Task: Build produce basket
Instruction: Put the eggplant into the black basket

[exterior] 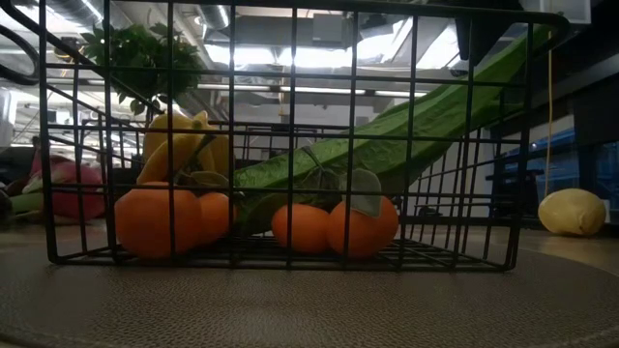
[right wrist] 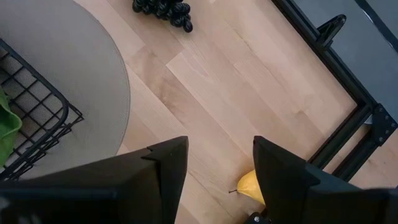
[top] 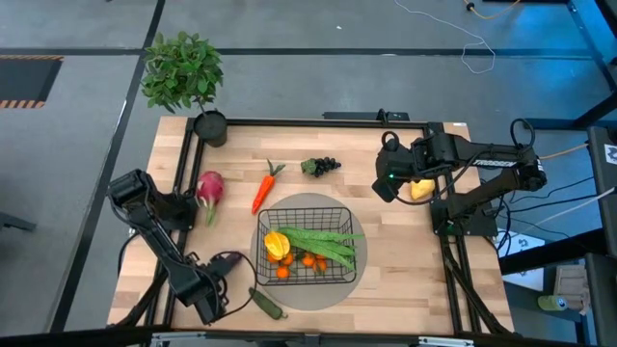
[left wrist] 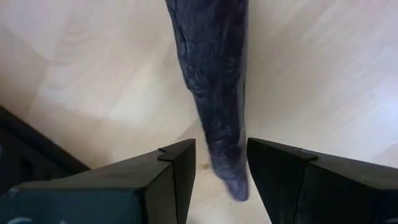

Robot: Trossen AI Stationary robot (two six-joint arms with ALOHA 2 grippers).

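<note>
At lower left our left gripper (top: 234, 291) brackets the eggplant (left wrist: 214, 93), seemingly unclenched. Our right gripper (top: 393, 183), partly open at upper right, hovers over the pear (top: 421, 189) for pickup.

One basket (top: 307, 245), one carrot (top: 262, 189), one pear (top: 421, 189), one grape bunch (top: 322, 166).

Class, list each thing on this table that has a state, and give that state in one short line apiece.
basket: upright on the grey mat, partly filled
green beans: in the basket, leaning on its rim
tangerines: in the basket
pear: on the table beneath the right pincer, not gripped
right pincer: open
left pincer: open around the eggplant
carrot: lying outside the basket
</note>
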